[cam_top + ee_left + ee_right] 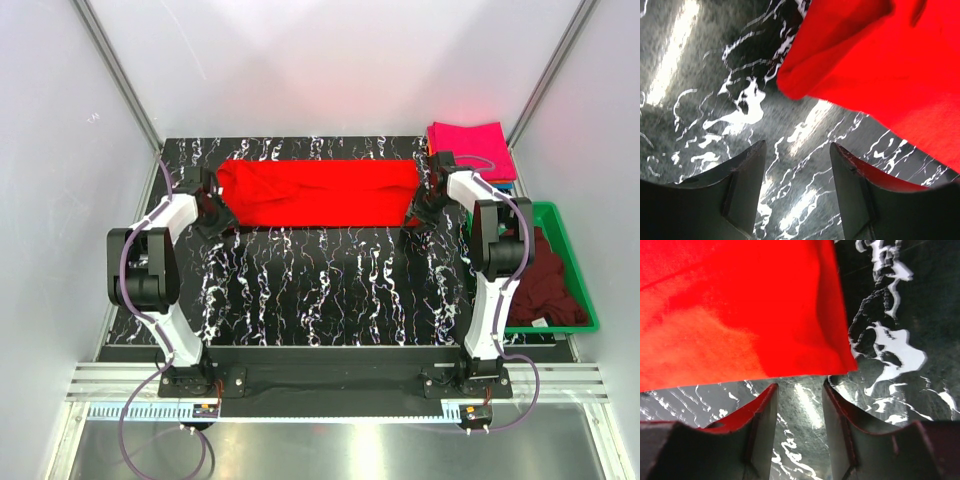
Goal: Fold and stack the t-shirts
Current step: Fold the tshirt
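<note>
Folding the bright red t-shirt (318, 193) further calls for a matched pair of grasps, since it lies as a long band across the far half of the tabletop (330, 290) with one arm at each short end. The left gripper (797, 150) has its fingers (747, 172) apart with nothing between them, the cloth's rounded end just ahead. The right gripper (800, 390) is likewise apart and empty, right at the shirt's near corner. By my judgement both sets of fingers should slide low under every layer of the edge — not just the top one — then lift evenly so the band doesn't skew. The folded magenta-pink t-shirt (472, 148) lies at the far right corner; the dark maroon t-shirt (548, 280) sits in the green bin (552, 327).
</note>
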You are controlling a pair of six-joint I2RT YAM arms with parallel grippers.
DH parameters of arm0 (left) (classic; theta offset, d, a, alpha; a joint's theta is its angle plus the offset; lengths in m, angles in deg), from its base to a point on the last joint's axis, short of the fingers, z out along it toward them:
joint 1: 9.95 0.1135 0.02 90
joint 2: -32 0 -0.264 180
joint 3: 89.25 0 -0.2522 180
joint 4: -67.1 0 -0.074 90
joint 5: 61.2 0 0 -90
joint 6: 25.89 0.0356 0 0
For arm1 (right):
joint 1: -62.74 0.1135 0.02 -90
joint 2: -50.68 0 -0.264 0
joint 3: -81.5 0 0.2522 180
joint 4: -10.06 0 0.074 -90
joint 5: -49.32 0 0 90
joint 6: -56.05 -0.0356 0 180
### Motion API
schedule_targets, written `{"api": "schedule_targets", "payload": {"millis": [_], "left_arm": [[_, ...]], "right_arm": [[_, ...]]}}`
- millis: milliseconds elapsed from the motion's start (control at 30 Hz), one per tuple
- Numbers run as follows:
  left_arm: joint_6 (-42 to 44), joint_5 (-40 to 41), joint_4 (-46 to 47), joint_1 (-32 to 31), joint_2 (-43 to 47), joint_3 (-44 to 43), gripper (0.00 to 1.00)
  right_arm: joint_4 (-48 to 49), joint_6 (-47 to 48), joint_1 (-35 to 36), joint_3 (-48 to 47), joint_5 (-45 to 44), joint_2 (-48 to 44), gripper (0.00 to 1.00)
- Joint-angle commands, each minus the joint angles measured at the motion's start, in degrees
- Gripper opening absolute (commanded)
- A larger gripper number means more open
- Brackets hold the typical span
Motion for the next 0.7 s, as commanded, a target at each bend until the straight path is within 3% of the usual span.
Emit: {"api": "schedule_targets", "payload": {"millis": [0, 100, 400, 567, 667], "left_arm": [[0.1, 2.0, 5.6, 0.5, 1.4, 0.7, 0.59], [0.6, 2.0, 5.8, 0.5, -0.3, -0.2, 0.59], [5.2, 12.9, -0.2, 2.8, -3.0, -6.1, 0.51], [9.9, 5.9, 7.3, 3.3, -2.9, -5.1, 0.46], [11.6, 3.6, 7.2, 3.1, -3.0, -5.2, 0.45]], "right_arm": [[2.9, -0.9, 0.4, 1.3, -4.0, -3.3, 0.48], [3.7, -2.3, 0.3, 1.5, -6.7, -3.2, 0.5], [3.0, -3.7, -0.1, -0.3, -8.5, -2.6, 0.5], [3.0, -4.1, -0.2, -0.8, -8.5, -2.1, 0.48], [2.8, -5.1, -0.2, -1.1, -8.7, -2.2, 0.48]]}}
